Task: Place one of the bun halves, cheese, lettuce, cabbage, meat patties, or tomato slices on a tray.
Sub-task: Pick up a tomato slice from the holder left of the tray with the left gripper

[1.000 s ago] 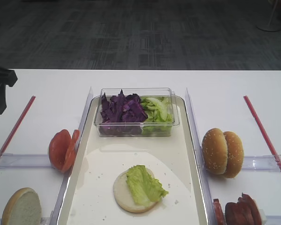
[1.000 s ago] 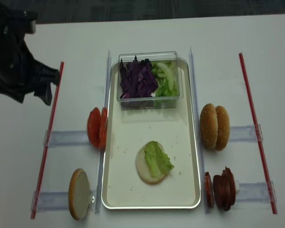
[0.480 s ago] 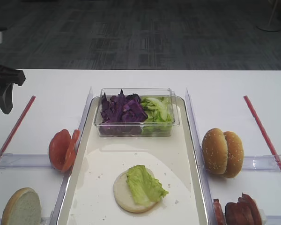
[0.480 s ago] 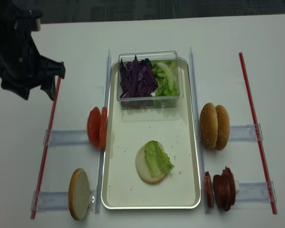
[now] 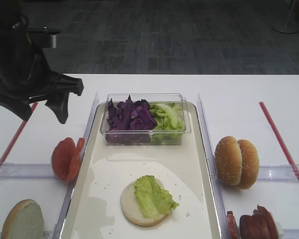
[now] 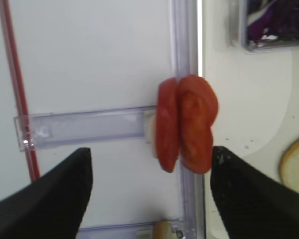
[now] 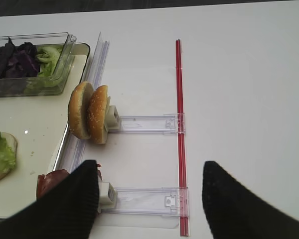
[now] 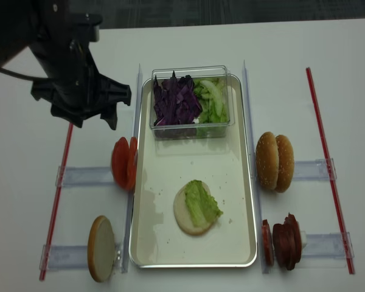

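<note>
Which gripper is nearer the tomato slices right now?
Left. The left gripper hangs open just behind the tomato slices, which show between its fingers in the left wrist view. The right gripper is across the tray, by the meat patties.

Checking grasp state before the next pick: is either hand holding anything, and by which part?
Nothing is held. The left hand is open above the upright bright-red tomato slices, not touching them. The right hand is open and empty over the white table.

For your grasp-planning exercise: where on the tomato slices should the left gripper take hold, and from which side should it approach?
Take the outer tomato slice across its flat faces, coming from above with the open left gripper. The slices stand on edge in their holder, so their top rims are exposed.
</note>
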